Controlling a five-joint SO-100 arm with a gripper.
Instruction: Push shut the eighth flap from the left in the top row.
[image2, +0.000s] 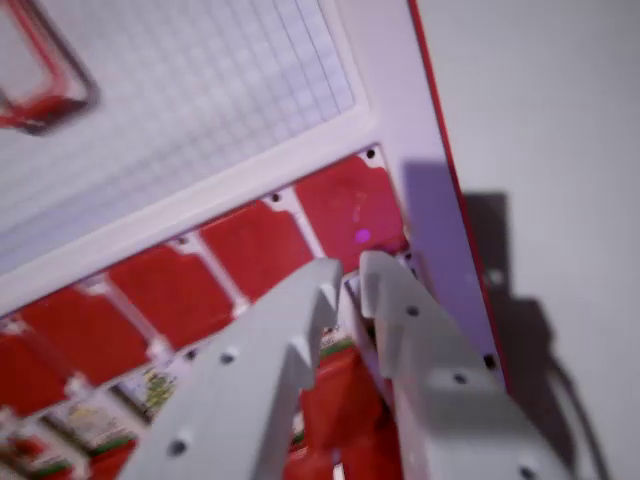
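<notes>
**Item: white claw at end flap of red row, wrist view**

Claw (345, 275): two white printed fingers, tips close together with a narrow gap, nothing gripped. Tips lay against the board just below the end flap.

End flap (350, 205): red, at 12 o'clock from the claw tips, last in its row beside the white frame (425, 200). Whether it lay fully flat could not be told.

Neighbouring red flaps (255, 245): ran toward 8 o'clock.

White gridded panel (200, 80): at 11 o'clock.

Table (560, 120): pale, at 2 o'clock.
</notes>
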